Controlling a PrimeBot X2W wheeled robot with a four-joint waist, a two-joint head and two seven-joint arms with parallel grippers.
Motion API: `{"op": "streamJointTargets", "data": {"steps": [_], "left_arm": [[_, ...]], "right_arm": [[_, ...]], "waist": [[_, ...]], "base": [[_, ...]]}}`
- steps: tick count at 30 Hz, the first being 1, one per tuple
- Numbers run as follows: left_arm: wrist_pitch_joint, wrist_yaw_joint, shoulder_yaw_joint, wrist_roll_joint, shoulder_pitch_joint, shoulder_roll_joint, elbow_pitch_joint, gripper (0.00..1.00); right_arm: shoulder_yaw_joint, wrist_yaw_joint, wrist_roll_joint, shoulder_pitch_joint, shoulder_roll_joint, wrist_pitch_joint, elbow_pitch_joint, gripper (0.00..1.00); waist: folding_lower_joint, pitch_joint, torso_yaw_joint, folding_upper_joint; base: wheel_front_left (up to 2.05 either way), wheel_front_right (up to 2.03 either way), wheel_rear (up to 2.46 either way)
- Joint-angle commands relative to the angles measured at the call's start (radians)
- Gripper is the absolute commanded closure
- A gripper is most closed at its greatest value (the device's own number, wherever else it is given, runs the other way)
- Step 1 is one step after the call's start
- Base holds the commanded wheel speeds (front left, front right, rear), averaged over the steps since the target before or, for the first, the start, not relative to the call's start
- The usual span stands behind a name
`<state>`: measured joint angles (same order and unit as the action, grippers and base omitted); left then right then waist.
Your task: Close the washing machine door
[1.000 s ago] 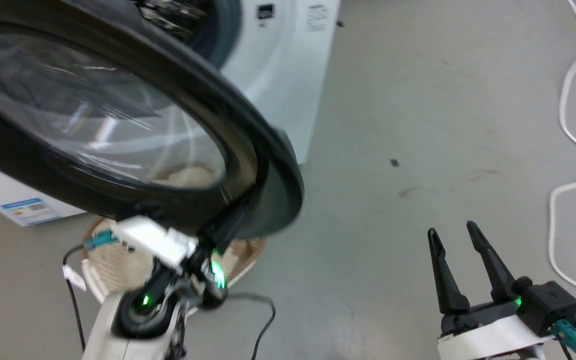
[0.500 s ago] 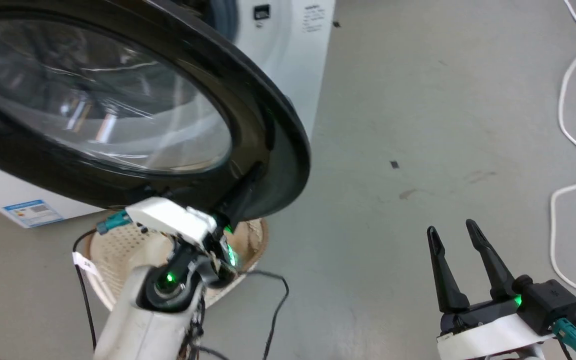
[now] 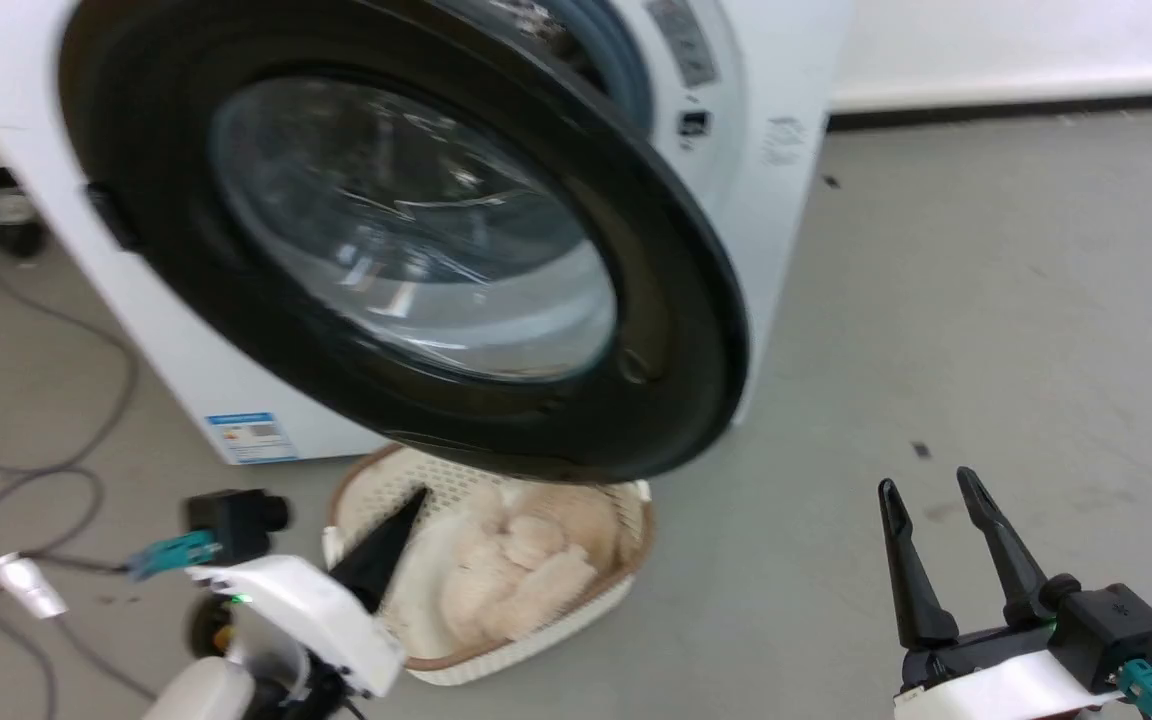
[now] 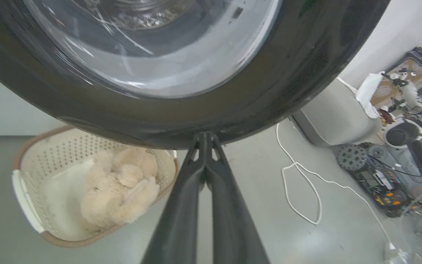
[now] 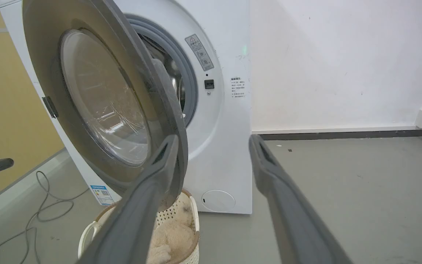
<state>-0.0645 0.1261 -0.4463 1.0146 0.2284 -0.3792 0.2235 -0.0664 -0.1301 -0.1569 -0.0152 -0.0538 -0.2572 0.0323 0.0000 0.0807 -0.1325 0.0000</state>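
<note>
Moved: left hand [image 3: 414, 500] dropped beneath washing machine door [image 3: 696, 330] rim.
Its grip: closed, empty.
Idle: right hand [image 3: 926, 480], open.

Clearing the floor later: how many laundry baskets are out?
1: the basket sits on the floor under the open door, before the machine. Others may be hidden behind it.
</note>
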Motion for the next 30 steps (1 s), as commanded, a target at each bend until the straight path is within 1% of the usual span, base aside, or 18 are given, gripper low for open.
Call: {"op": "streamJointTargets", "data": {"steps": [1,2,4,6,8,11,15,17,18,19,20,25,30], "left_arm": [[0.091,0.002,0.007,-0.069,-0.01,-0.018,0.002,1.0],[0.143,-0.005,0.019,-0.098,-0.011,-0.021,0.004,1.0],[0.253,-0.037,0.056,-0.147,-0.016,-0.021,0.008,1.0],[0.301,-0.062,0.073,-0.211,-0.026,-0.027,0.008,1.0],[0.32,-0.08,0.099,-0.256,-0.048,-0.018,-0.008,1.0],[0.325,-0.094,0.168,-0.31,-0.095,0.018,-0.066,1.0],[0.326,-0.114,0.234,-0.475,-0.183,0.061,-0.156,1.0],[0.326,-0.118,0.249,-0.535,-0.229,0.088,-0.179,1.0],[0.326,-0.121,0.25,-0.587,-0.267,0.107,-0.182,0.98],[0.326,-0.123,0.249,-0.609,-0.282,0.114,-0.18,0.18],[0.326,-0.124,0.248,-0.629,-0.294,0.121,-0.176,0.0],[0.326,-0.116,0.258,-0.694,-0.323,0.151,-0.167,0.0],[0.326,-0.108,0.282,-0.727,-0.328,0.179,-0.178,0.0]], "right_arm": [[0.003,-0.001,0.004,-0.013,0.001,-0.005,-0.001,0.0],[0.002,-0.001,0.005,-0.015,0.001,-0.005,-0.001,0.0],[-0.001,-0.001,0.005,-0.018,0.001,-0.005,-0.002,0.0],[-0.005,-0.001,0.005,-0.021,0.0,-0.005,-0.002,0.0],[-0.011,-0.001,0.004,-0.024,-0.002,-0.005,-0.002,0.0],[-0.017,-0.001,0.012,-0.027,-0.008,-0.005,-0.002,0.0],[-0.022,-0.001,0.007,-0.031,-0.008,-0.005,-0.001,0.0],[-0.031,-0.001,0.004,-0.032,-0.008,-0.005,0.0,0.0],[-0.036,-0.001,0.004,-0.034,-0.008,-0.005,0.001,0.0],[-0.039,-0.001,0.003,-0.036,-0.008,-0.005,0.002,0.0],[-0.041,-0.001,0.001,-0.038,-0.008,-0.005,0.003,0.0],[-0.051,-0.001,-0.001,-0.044,-0.008,-0.005,0.01,0.0],[-0.056,-0.001,-0.001,-0.044,-0.008,-0.005,0.016,0.0]], "waist": [[0.0,-0.04,0.052,0.0],[0.0,-0.047,0.062,0.0],[0.0,-0.058,0.08,0.0],[0.0,-0.068,0.096,0.0],[0.0,-0.076,0.108,0.0],[0.0,-0.082,0.123,0.0],[0.0,-0.086,0.135,0.0],[0.0,-0.086,0.139,0.0],[0.0,-0.087,0.143,0.0],[0.0,-0.087,0.145,0.0],[0.0,-0.087,0.146,0.0],[0.0,-0.085,0.158,0.0],[0.0,-0.082,0.168,0.0]], "base": [[0.0,0.0,0.0],[0.0,0.0,0.0],[0.0,0.0,0.0],[0.0,0.0,0.0],[0.0,0.0,0.0],[0.0,0.0,0.0],[0.0,0.0,0.0],[0.0,0.0,0.0],[0.0,0.0,0.0],[0.0,0.0,0.0],[0.0,0.0,0.0],[0.0,0.0,0.0],[0.0,0.0,0.0]]}}
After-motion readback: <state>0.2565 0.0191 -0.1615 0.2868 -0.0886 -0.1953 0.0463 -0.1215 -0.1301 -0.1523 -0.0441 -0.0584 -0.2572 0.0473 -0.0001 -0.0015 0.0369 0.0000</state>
